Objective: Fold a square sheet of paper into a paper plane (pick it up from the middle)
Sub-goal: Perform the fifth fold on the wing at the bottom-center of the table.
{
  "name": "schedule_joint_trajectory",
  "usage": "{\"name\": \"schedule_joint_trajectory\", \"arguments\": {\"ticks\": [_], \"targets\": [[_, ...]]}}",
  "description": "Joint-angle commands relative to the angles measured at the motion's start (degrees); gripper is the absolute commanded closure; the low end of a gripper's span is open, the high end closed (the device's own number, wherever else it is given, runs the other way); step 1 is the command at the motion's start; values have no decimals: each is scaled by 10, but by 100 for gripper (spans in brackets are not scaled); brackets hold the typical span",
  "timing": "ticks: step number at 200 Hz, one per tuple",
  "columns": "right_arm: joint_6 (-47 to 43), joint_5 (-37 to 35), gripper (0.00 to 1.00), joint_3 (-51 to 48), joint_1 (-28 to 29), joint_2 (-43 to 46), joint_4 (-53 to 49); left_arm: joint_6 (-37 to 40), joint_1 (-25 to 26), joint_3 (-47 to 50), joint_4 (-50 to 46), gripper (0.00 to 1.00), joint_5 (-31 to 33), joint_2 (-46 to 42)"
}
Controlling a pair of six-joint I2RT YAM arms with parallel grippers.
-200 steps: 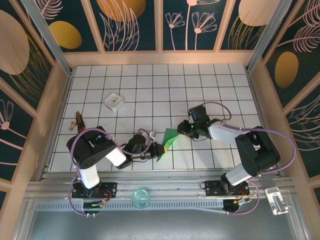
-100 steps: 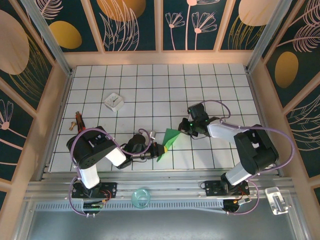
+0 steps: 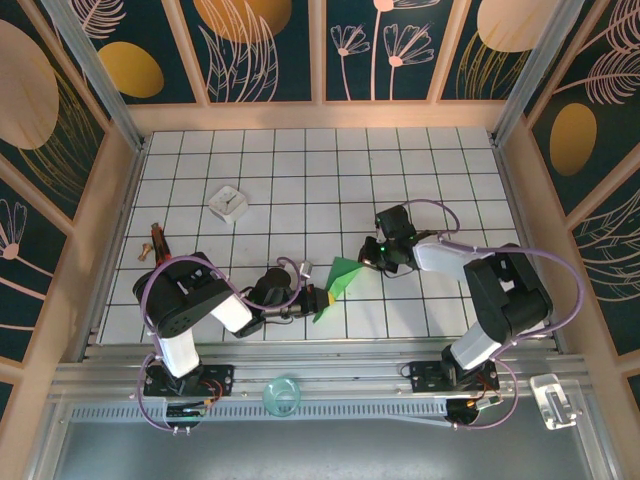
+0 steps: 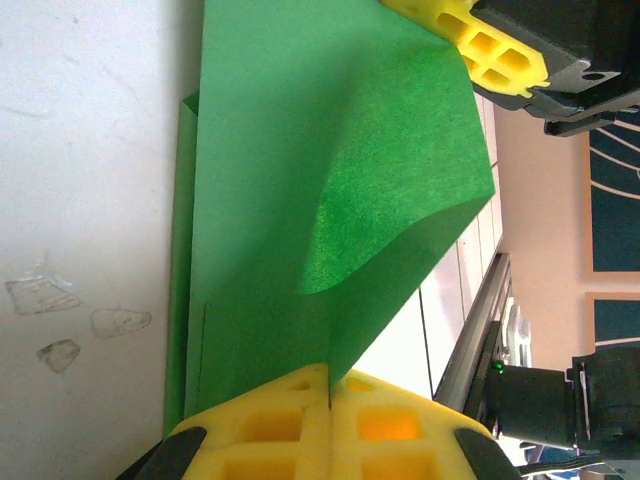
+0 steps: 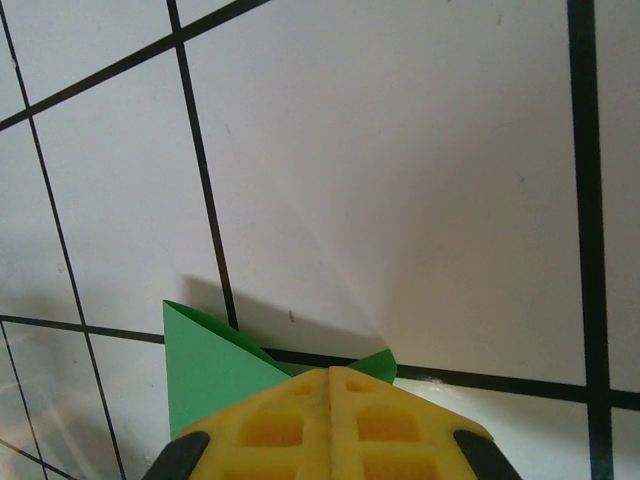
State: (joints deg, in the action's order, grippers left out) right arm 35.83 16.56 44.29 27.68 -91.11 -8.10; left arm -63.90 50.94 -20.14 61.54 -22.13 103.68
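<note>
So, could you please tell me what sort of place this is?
Probably a robot test booth: a white gridded tabletop, dark floral-printed wall panels, and an aluminium rail carrying the arm bases.

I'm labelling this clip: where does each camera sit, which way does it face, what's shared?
Top view: fixed above and behind the arms, looking down on the table; both arms show, left hand and right hand pinching the green paper.
Left wrist: on the left arm, looking past its hand across the paper to the right hand.
Right wrist: on the right arm, looking down past its hand at the table.
All share the green paper.
</note>
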Motion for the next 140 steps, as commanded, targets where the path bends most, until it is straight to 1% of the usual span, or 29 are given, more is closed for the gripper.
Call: {"name": "schedule_joint_trajectory", "arguments": {"ticks": [1, 87, 97, 140], "targets": [[-22, -15, 100, 25, -11, -12, -13, 17, -1, -1, 4, 100, -25, 10], [-53, 4, 99, 41, -28, -31, -30, 4, -1, -2, 16, 100, -27, 14], [-56, 6, 96, 45, -28, -31, -31, -3, -1, 0, 21, 100, -22, 16], [-77, 26, 74, 48, -31, -3, -34, -19, -1, -3, 45, 100, -29, 21]]}}
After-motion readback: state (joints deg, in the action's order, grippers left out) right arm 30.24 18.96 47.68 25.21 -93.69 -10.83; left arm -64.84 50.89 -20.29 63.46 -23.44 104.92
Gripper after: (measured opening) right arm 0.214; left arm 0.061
